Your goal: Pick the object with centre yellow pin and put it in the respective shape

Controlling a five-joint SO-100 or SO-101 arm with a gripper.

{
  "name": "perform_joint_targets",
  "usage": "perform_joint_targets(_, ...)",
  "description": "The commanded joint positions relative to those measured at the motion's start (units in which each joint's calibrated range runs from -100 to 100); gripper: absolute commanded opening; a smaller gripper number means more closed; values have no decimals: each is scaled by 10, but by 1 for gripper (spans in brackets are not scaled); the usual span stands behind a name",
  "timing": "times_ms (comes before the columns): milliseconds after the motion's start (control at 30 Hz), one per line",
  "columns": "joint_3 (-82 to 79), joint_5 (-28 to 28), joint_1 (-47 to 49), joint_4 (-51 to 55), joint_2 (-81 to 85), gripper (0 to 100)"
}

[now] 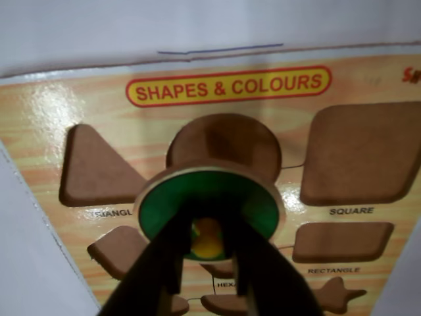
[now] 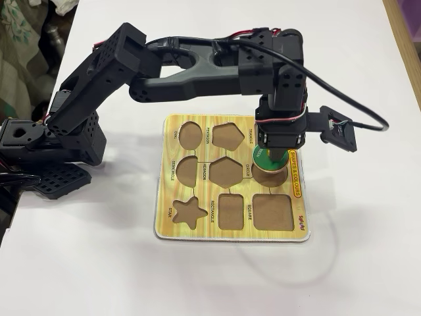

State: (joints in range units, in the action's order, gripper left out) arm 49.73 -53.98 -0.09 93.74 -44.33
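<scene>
The object with centre yellow pin is a round green disc (image 1: pixel 253 204) with a pale wooden rim. My gripper (image 1: pixel 208 229) is shut on its yellow knob (image 1: pixel 207 245), one dark finger on each side. The disc hangs tilted just above the yellow shape board (image 1: pixel 39 131), overlapping the near edge of the round brown circle cutout (image 1: pixel 223 141), which lies just beyond it. In the fixed view the green disc (image 2: pixel 262 157) sits under the gripper (image 2: pixel 268 155) beside the circle cutout (image 2: pixel 272 178), near the board's right side (image 2: pixel 197 232). I cannot tell whether the disc touches the board.
The board also has empty triangle (image 1: pixel 95 171), square (image 1: pixel 362 151), rectangle (image 1: pixel 342 240) and star (image 1: pixel 339 296) cutouts, plus a "SHAPES & COLOURS" label (image 1: pixel 228 85). It lies on a white table (image 2: pixel 355 263). The arm's base (image 2: pixel 46 158) stands at the left; a cable (image 2: pixel 342 99) loops right.
</scene>
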Motion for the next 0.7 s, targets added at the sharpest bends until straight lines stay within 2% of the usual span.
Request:
perform_joint_targets(0, 17, 0, 7, -5, -5, 1)
perform_joint_targets(567, 27, 0, -20, -7, -23, 1)
perform_joint_targets(667, 27, 1, -19, -38, -24, 1)
